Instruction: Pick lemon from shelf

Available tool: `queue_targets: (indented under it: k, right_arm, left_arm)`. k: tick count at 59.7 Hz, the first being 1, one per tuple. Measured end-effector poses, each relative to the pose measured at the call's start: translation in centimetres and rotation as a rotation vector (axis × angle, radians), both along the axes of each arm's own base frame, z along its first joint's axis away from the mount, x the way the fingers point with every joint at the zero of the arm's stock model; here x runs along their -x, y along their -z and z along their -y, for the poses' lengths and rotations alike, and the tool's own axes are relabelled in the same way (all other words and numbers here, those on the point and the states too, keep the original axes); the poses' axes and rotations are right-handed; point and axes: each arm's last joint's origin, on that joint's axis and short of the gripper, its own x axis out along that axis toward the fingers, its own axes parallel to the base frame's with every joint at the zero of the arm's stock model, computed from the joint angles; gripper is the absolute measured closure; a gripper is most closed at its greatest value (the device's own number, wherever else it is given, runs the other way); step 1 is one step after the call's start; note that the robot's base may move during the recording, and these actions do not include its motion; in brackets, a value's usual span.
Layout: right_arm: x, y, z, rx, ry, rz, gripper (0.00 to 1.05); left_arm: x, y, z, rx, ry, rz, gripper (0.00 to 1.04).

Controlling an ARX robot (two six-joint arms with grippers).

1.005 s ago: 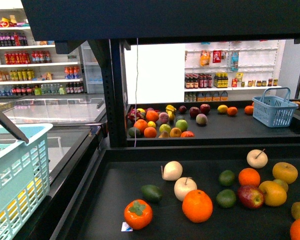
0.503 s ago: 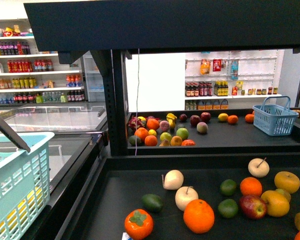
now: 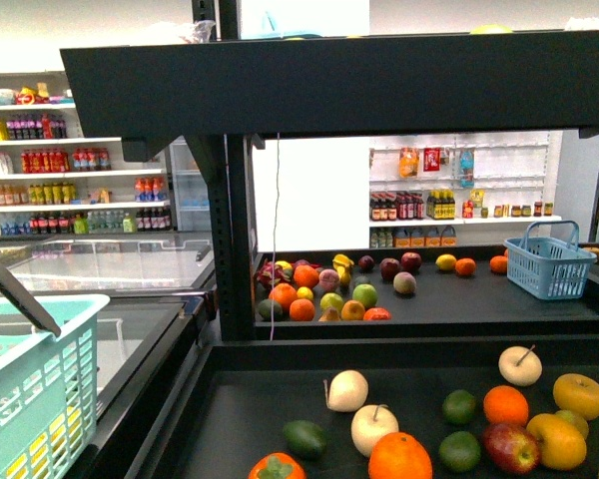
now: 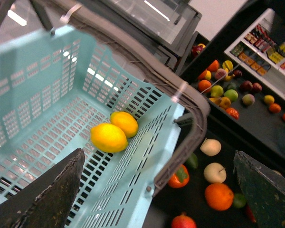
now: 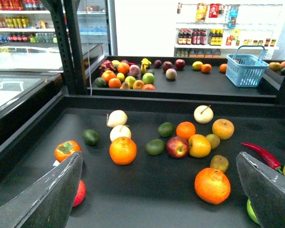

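Both the left gripper (image 4: pixel 159 154) and the right gripper (image 5: pixel 159 161) show their fingers spread wide, holding nothing. The likeliest lemon (image 3: pixel 304 293) sits in the fruit pile near the left edge of the shelf's (image 3: pixel 230 299) rear table. It is tiny and half hidden. A reach could nudge crowded neighbours, or take the dimpled yellow fruit (image 3: pixel 579 395) by mistake. The basket (image 4: pixel 61 71) is cut off.

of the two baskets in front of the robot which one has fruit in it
The near turquoise basket on the left; two yellow fruits lie inside. The far blue basket shows none.
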Motion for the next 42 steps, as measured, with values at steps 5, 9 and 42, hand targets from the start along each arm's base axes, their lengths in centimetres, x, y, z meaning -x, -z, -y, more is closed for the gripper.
queue_targets:
  k: [5,9,42]
  right_arm:
    - [0.0,0.0,0.0,0.000,0.000,0.000,0.07]
    - [0.0,0.0,0.0,0.000,0.000,0.000,0.07]
    - [0.0,0.0,0.0,0.000,0.000,0.001,0.07]
  left_arm:
    - [3.2,-0.6,2.2,-0.220,0.081,0.185,0.23]
    - [5.5,0.8,3.7,-0.318,0.121,0.237,0.35]
    - [7.6,10.7,4.0,-0.411,0.142,0.221,1.02]
